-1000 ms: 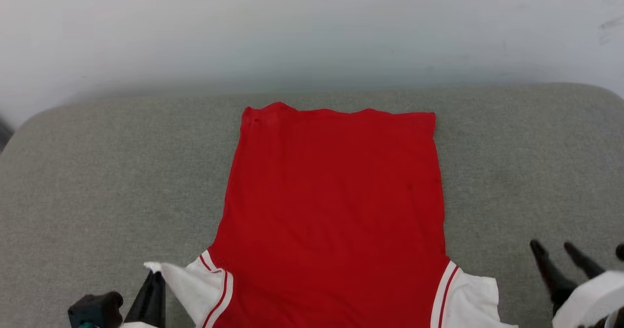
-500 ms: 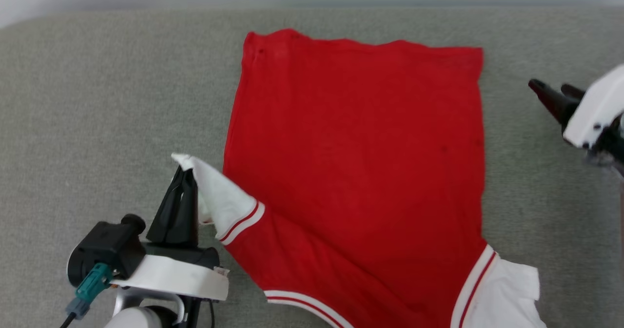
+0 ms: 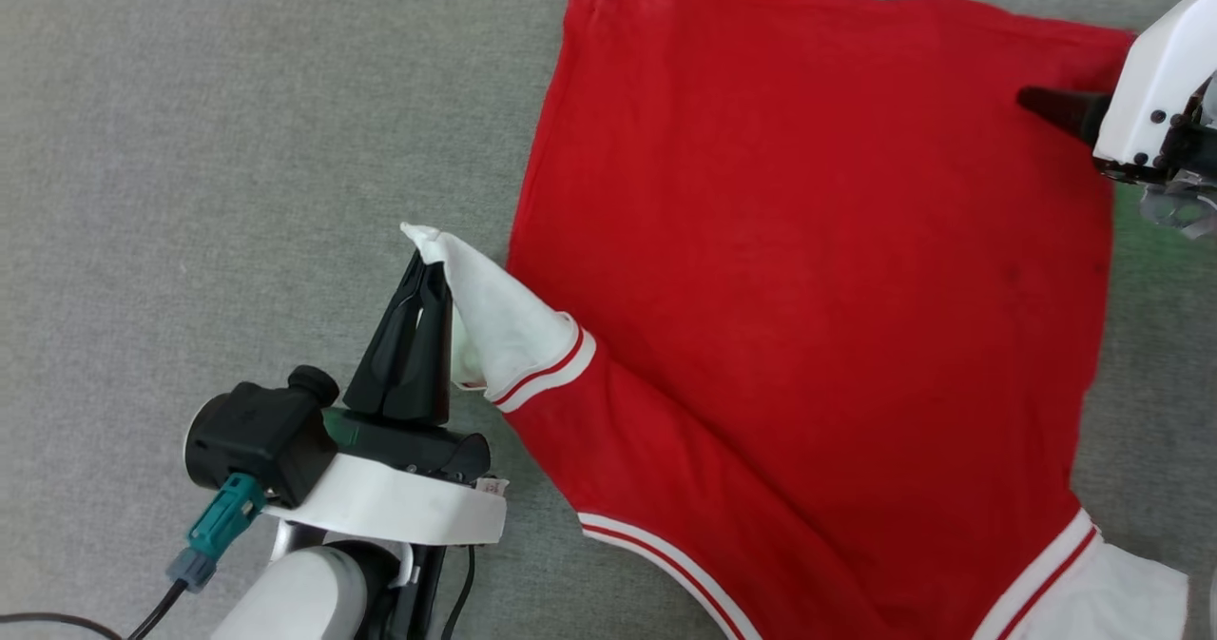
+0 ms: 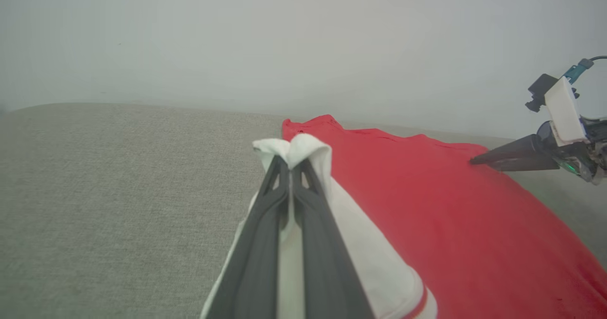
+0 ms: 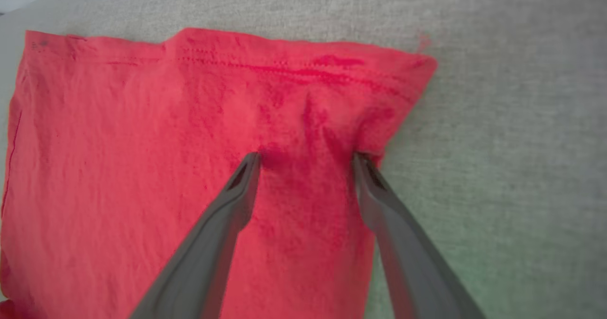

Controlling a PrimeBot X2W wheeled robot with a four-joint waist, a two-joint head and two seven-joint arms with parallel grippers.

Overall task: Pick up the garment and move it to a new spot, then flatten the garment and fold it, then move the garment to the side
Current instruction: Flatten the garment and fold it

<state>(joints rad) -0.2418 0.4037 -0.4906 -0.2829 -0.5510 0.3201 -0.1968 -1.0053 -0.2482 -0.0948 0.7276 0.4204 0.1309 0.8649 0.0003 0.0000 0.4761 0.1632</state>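
Nearest the robot, the left gripper (image 3: 428, 269) is seen clamped on the white sleeve (image 3: 504, 326) of the garment (image 3: 808, 288), the cuff pinched between its fingers and raised off the grey padded surface (image 3: 190, 145). The other white sleeve (image 3: 1131, 592) is left lying flat at the near right. The red body is spread over the middle of the surface, plain side up, with its hem turned toward the far edge. There the right gripper (image 5: 307, 158) is held wide, its two fingertips pressed into the cloth just inside the far right hem corner (image 5: 417, 65); nothing is gripped between them. The jersey is judged light, thin and limp: it can be expected to drape, drag and wrinkle rather than keep a shape, and little sliding is expected on the coarse upholstery. It is best taken by a pinch on a doubled edge, such as a cuff, hem corner or shoulder seam, with both layers caught together
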